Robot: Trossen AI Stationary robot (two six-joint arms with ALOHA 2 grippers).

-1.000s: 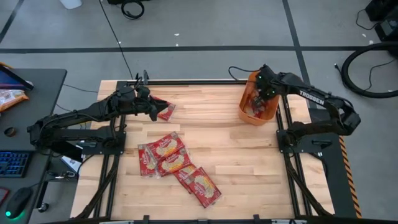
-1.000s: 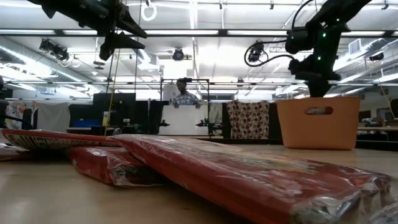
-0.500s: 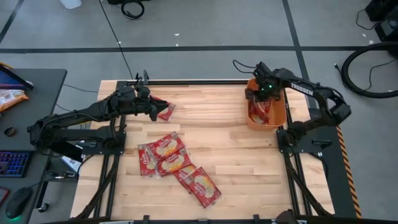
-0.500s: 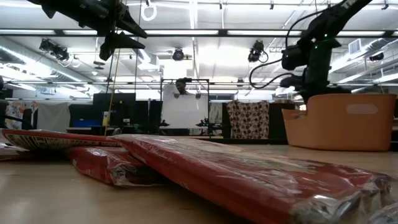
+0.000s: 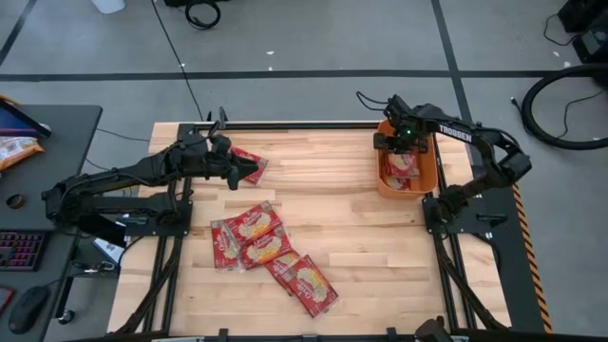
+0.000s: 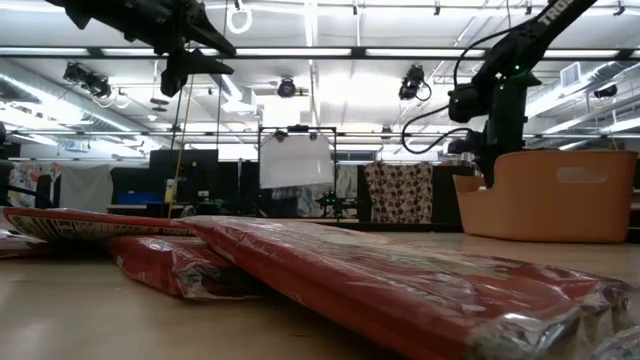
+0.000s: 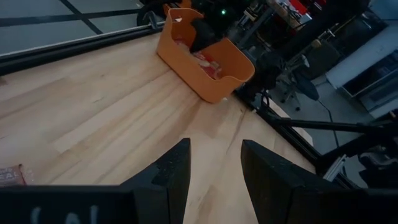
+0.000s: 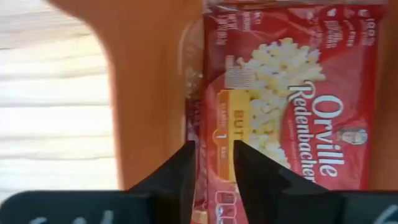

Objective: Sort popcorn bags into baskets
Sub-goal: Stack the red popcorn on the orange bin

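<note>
Meanwhile, loose popcorn bags (image 5: 269,252) lie far from the basket (image 5: 429,177).

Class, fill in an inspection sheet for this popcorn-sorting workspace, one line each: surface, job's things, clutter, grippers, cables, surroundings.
Surface: wooden table, black frame.
Job's things: orange basket at the far right corner, popcorn bags inside; cluster of loose bags mid-table; single bag at the left gripper.
Clutter: nothing seen on the table.
Grippers: left gripper open above the single bag; right gripper over the basket, fingers slightly apart, holding nothing.
Cables: black cable across the floor; coiled hose on the right.
Surroundings: desk with keyboard on the left; lab room behind.
</note>
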